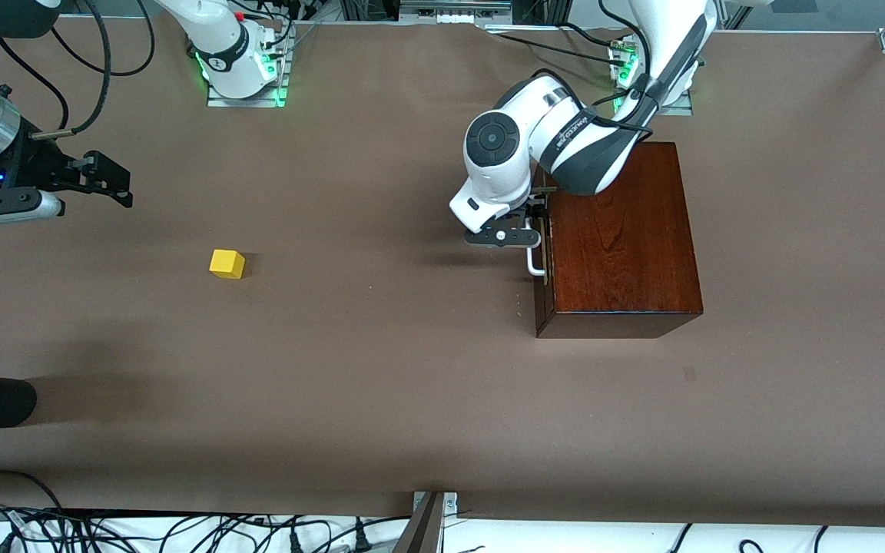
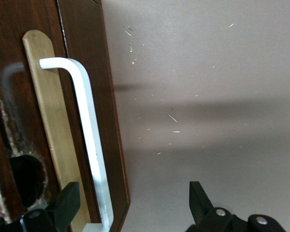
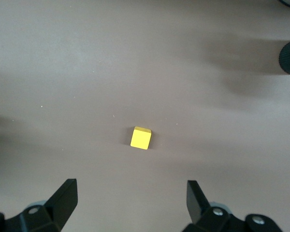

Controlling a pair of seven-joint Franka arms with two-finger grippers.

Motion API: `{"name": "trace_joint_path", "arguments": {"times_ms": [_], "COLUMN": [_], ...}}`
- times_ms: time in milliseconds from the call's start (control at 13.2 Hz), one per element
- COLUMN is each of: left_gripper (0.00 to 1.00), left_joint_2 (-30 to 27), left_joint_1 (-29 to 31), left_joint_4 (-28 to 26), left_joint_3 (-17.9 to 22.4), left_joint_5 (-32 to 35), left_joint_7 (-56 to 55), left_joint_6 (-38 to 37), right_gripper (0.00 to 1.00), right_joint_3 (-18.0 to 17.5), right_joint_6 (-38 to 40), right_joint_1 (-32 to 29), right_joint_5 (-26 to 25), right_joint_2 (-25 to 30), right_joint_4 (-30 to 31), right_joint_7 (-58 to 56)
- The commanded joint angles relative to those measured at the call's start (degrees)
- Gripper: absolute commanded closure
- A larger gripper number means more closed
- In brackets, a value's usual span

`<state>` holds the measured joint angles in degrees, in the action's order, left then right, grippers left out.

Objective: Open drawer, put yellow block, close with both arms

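At the shut drawer point(image 1: 543, 253), left gripper point(image 1: 532, 235) straddles the handle point(image 2: 89, 135), fingers apart; right gripper point(image 3: 130, 203) waits, released, above the yellow block point(image 3: 140, 138), untouched.

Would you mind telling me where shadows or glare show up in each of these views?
Front view: soft shadows stretch across the table, a small one lies beside the yellow block, and the wooden box top has a mild sheen. Left wrist view: blurred shadow bands cross the table beside the white handle. Right wrist view: diffuse shadows lie around the block, without glare.
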<state>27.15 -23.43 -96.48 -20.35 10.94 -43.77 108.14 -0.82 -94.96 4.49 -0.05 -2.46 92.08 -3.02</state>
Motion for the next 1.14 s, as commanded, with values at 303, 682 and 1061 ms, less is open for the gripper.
{"name": "trace_joint_path", "arguments": {"times_ms": [303, 682, 1061], "left_gripper": [0.0, 0.0, 0.0], "left_joint_2": [1.8, 4.5, 5.4], "left_joint_1": [-0.7, -1.1, -2.5], "left_joint_4": [-1.8, -1.6, -0.8], "left_joint_3": [0.1, 0.1, -0.1], "left_joint_5": [3.6, 6.7, 5.6], "left_joint_7": [-3.5, -7.6, -9.6], "left_joint_6": [3.3, 7.0, 12.4], "right_gripper": [0.0, 0.0, 0.0], "right_joint_3": [-0.2, 0.0, 0.1], "right_joint_6": [0.7, 3.1, -0.5], "right_joint_1": [1.0, 0.8, 0.3], "right_joint_5": [-1.4, -2.7, -2.1], "right_joint_2": [-1.9, -4.7, -8.7], "right_joint_4": [-1.1, -1.0, 2.4], "right_joint_7": [-0.1, -0.7, 5.2]}}
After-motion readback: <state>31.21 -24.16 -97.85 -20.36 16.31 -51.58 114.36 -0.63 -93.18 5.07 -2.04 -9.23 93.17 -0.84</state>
